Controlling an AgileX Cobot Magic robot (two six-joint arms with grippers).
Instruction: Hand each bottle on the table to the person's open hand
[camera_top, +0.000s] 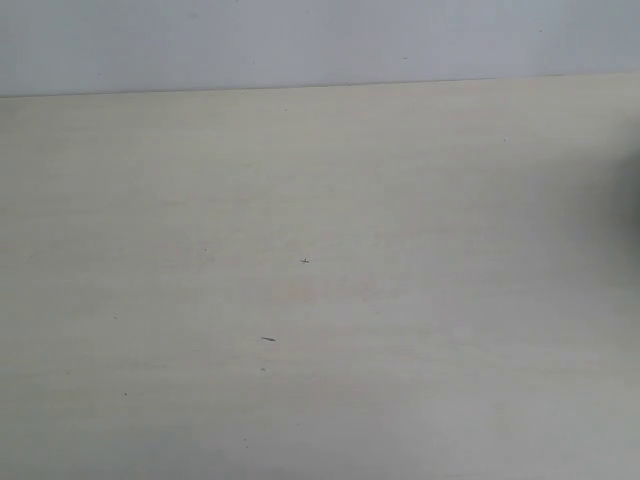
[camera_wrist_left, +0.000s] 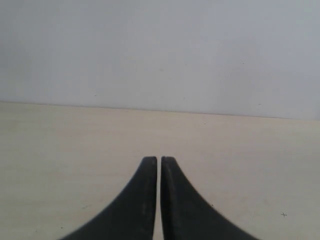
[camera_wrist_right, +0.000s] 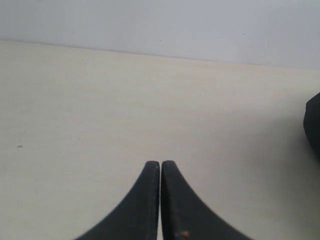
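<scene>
Plainly, the left hand (camera_wrist_left: 159, 159) and right hand (camera_wrist_right: 160, 162) each stand closed, tip against tip, above the pale tabletop (camera_top: 320, 180), where a dark speck (camera_top: 268, 339) lies at seven o'clock from a tiny cross mark (camera_top: 305, 260).

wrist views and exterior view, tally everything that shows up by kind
grippers: 2 (left gripper and right gripper, both shut)
table: 1
wall: 1
dark shape at the frame edge: 1, too cut off to identify
total: 5
</scene>
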